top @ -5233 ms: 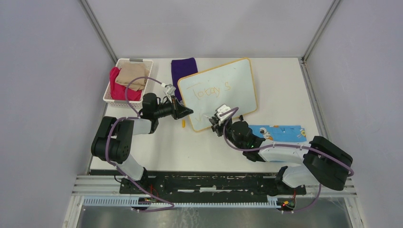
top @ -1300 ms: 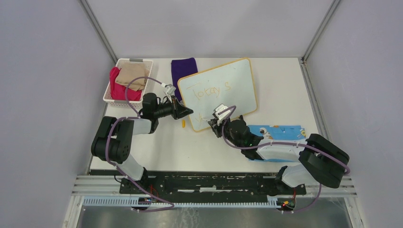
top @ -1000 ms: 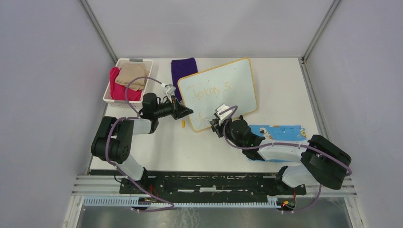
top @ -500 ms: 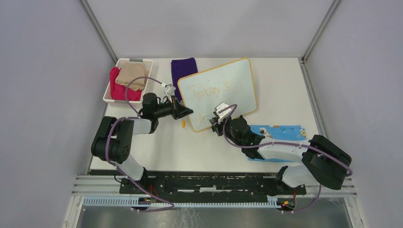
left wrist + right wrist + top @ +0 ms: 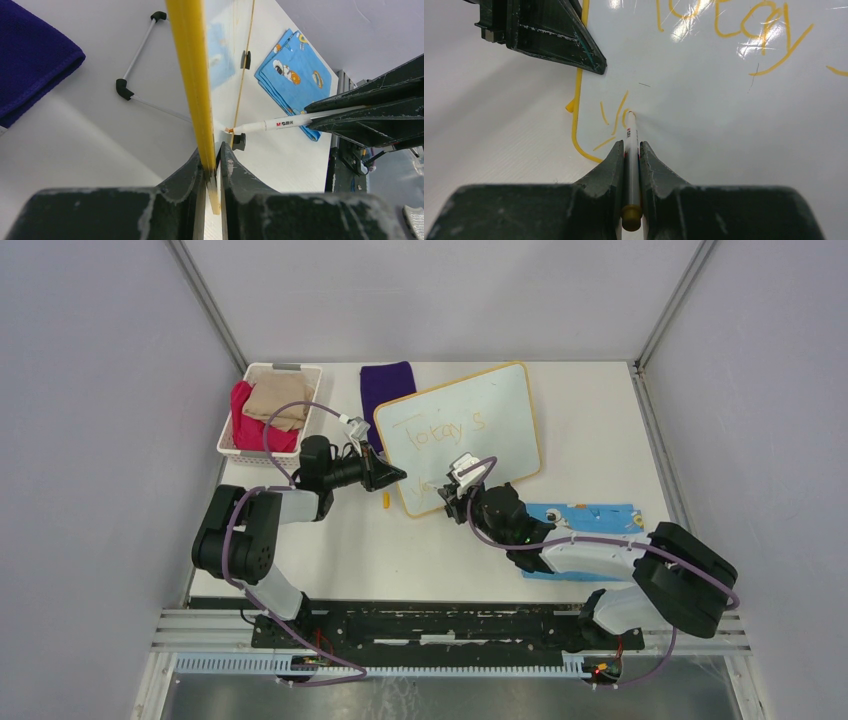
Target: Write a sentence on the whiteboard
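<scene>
Right wrist: my right fingers (image 5: 606, 170) clamp the pen (image 5: 630, 142), tip on the board (image 5: 724, 125) near its 7 o'clock corner; left fingers (image 5: 539, 30) pinch its edge, likely to steady it.

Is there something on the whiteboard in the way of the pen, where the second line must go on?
Nothing visible. To the right of the marker tip the whiteboard is bare; the left gripper clamps only its left edge.
</scene>
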Robot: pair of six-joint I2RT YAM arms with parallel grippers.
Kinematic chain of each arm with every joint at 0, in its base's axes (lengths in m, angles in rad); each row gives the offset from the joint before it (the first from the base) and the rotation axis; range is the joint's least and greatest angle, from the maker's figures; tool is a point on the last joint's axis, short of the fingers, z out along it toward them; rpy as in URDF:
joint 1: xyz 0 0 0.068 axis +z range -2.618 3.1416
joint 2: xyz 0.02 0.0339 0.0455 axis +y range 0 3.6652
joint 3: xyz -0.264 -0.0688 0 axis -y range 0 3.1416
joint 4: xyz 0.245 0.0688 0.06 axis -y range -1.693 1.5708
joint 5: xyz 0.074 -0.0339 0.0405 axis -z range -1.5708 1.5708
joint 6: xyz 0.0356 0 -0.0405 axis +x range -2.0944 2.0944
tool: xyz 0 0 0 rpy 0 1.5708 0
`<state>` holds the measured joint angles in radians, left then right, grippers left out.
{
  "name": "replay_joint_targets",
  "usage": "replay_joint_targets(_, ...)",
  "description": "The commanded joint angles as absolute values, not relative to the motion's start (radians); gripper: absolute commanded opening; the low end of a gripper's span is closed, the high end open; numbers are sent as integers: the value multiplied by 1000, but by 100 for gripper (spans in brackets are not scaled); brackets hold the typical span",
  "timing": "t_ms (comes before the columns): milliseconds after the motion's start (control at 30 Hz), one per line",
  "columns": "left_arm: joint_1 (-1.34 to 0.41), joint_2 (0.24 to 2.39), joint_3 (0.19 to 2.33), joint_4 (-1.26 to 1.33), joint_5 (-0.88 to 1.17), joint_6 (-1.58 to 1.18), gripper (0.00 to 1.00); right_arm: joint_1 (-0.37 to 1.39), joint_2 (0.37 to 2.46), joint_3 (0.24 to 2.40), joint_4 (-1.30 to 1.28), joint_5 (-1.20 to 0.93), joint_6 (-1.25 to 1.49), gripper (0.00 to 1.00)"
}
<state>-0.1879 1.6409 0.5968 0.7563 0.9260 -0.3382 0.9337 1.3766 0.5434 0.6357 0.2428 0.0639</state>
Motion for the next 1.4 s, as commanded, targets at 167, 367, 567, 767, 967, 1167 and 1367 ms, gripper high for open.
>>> replay_joint_targets(167, -198, 1682, 594, 659, 833, -218, 2, 921, 1396, 570, 665, 230, 64, 0)
replay_joint_targets(367, -198, 1680, 595, 659, 833, -217, 2, 921, 1337, 526, 672, 254, 70, 0)
replay_joint_targets(567, -198, 1680, 594, 658, 833, -217, 2, 920, 1264, 500, 690, 272, 71, 0)
replay_joint_targets(767, -199, 1679, 595, 656, 833, -216, 2, 911, 1282, 515, 692, 271, 65, 0)
replay_joint_targets(967, -199, 1680, 595, 653, 831, -214, 2, 910, 1313, 534, 694, 260, 69, 0)
replay_joint_targets(1167, -200, 1679, 595, 653, 831, -214, 2, 908, 1333, 538, 700, 252, 73, 0)
replay_joint_targets(1367, -200, 1680, 595, 653, 831, -214, 2, 908, 1341, 524, 692, 259, 72, 0)
